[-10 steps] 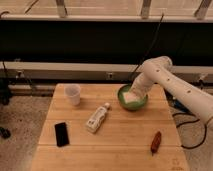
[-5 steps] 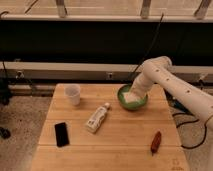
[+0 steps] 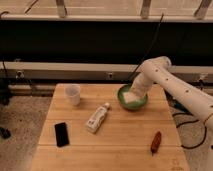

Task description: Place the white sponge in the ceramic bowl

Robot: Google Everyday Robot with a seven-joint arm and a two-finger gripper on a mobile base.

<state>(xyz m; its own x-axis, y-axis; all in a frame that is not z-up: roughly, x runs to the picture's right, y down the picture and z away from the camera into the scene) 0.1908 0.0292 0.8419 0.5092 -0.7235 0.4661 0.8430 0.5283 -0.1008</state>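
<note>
Your hand (image 3: 135, 91) is hovering at the green bowl (image 3: 142, 104) on the table (image 3: 125, 135), right above the white sponge (image 3: 130, 98) sitting inside it; you cannot tell whether it is gripping.

The gripper (image 3: 134, 93) hung above the ceramic bowl (image 3: 131, 107), and its arm (image 3: 176, 91) barred the bowl's right side. Left of the bowl stood a bottle (image 3: 97, 118) and a cup (image 3: 73, 94). In front of the bowl, bare table (image 3: 127, 137) gave passage.
</note>
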